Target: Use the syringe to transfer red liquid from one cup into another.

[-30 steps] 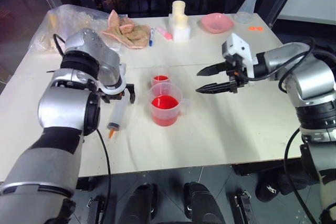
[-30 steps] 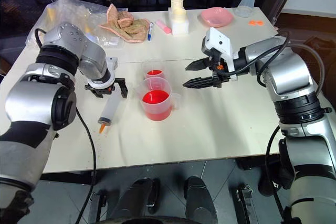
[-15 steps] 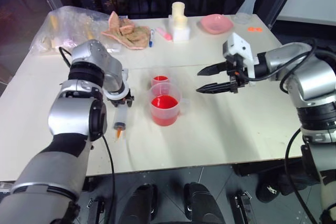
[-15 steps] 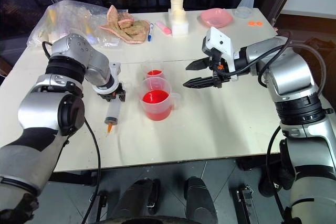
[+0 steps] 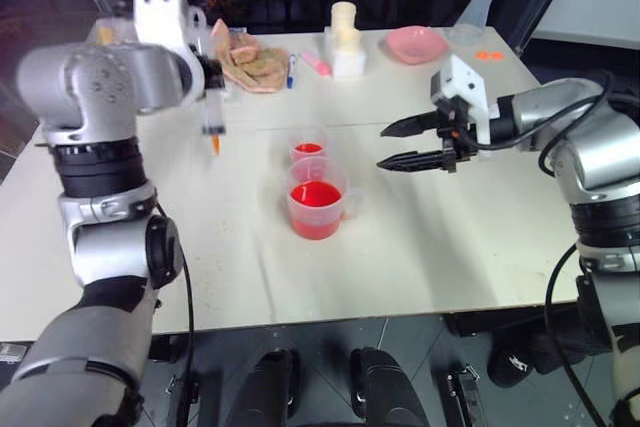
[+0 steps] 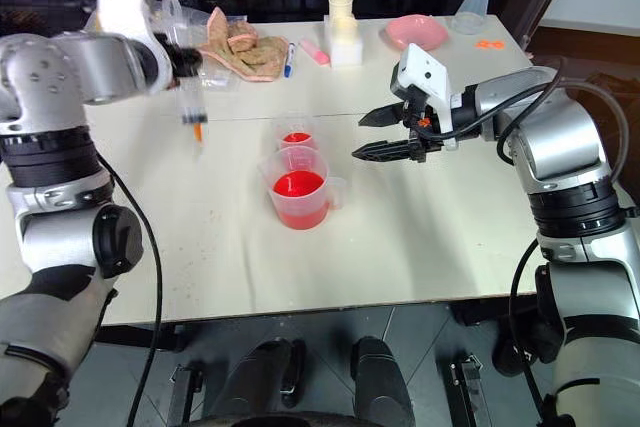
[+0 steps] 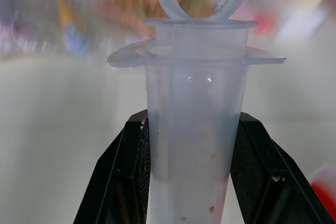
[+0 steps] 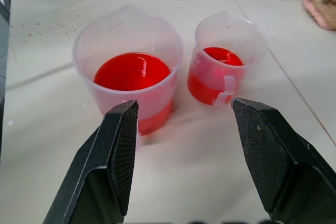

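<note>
Between my left fingers point(image 7: 123, 177) sits the barrel of the syringe point(image 5: 213, 115), pinched from both sides just below its flange, with the plunger ring poking out past my fingertips. My left gripper point(image 5: 210, 75) is clamped tight on it and holds it up in the air over the left part of the table point(image 5: 450, 247), hanging upright with its orange tip pointing down, well clear of the surface. Off to the right of that tip stand the two cups: the larger cup with a handle point(image 5: 317, 198) nearer me, and the smaller cup point(image 5: 308, 149) just behind it, both holding red liquid point(image 8: 131, 71). My right gripper point(image 5: 397, 144) hovers right of the cups with its fingers spread apart, gripping nothing, the two cups framed between them in the wrist view.
</note>
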You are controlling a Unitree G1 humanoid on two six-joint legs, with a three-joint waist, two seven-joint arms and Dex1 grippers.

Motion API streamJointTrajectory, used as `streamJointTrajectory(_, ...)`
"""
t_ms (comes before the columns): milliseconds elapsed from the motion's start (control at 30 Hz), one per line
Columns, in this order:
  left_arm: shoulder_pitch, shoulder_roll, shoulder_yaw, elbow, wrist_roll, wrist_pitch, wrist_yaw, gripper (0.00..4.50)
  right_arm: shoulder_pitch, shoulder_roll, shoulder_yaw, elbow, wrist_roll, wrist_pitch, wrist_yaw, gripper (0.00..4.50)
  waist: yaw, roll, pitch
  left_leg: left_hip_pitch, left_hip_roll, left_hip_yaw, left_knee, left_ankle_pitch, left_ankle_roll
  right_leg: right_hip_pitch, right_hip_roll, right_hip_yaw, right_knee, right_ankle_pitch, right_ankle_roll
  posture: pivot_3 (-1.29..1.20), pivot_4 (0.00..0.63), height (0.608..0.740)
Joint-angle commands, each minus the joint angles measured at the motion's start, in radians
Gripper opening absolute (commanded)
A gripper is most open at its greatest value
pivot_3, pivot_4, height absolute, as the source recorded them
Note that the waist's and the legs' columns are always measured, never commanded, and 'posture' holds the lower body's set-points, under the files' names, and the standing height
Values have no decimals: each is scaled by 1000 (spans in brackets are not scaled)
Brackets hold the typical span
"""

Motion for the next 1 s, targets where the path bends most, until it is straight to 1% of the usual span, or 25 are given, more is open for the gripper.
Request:
streamJointTrajectory(33,-38,-24,19,-45,-10,-156,-114,1527,6,-14,-68,-21,19,3,-32,2939,2,0,0,0,0,0,0,0,0,0,0,0,-1,0,0,0,150,740)
streamJointTrajectory(100,-41,-83,55,-38,-60,-176,-159,1527,7,-8,-92,-17,33,22,-51,2939,6,0,0,1,0,0,0,0,0,1,0,0,-1,0,0,0,150,740)
streamJointTrajectory(233,12,-127,15,-97,-88,-274,-311,1527,6,4,-137,-27,78,81,-86,2939,10,0,0,1,0,0,0,0,1,1,0,0,-1,0,0,0,150,740)
streamJointTrajectory(333,78,-180,2,-190,-143,-405,-467,1527,-1,23,-201,-54,144,150,-130,2939,7,0,0,1,0,0,0,0,1,1,0,0,-1,0,0,0,150,740)
streamJointTrajectory(400,118,-177,-25,-236,-155,-446,-549,1527,-5,34,-227,-70,174,185,-160,2939,4,0,0,1,0,1,-1,0,1,1,0,0,-1,0,0,0,150,740)
streamJointTrajectory(533,185,-173,-56,-280,-185,-482,-649,1527,-25,57,-280,-85,242,255,-219,2939,-3,0,0,1,0,0,0,0,1,2,0,0,-1,0,0,0,150,740)
streamJointTrajectory(733,317,-134,-114,-348,-230,-475,-779,1527,-23,74,-327,-131,322,336,-297,2939,-6,0,0,2,1,0,0,-1,3,2,1,0,-1,0,0,0,150,740)
streamJointTrajectory(867,407,-114,-153,-385,-211,-509,-831,1527,-27,90,-354,-157,373,387,-355,2939,-5,0,0,2,1,0,0,-2,4,2,1,1,-1,0,0,0,150,740)
streamJointTrajectory(1000,488,-83,-206,-403,-155,-569,-882,1527,-38,113,-383,-174,430,433,-415,2939,-5,1,0,2,1,0,0,-3,6,3,1,1,-1,0,0,0,150,740)
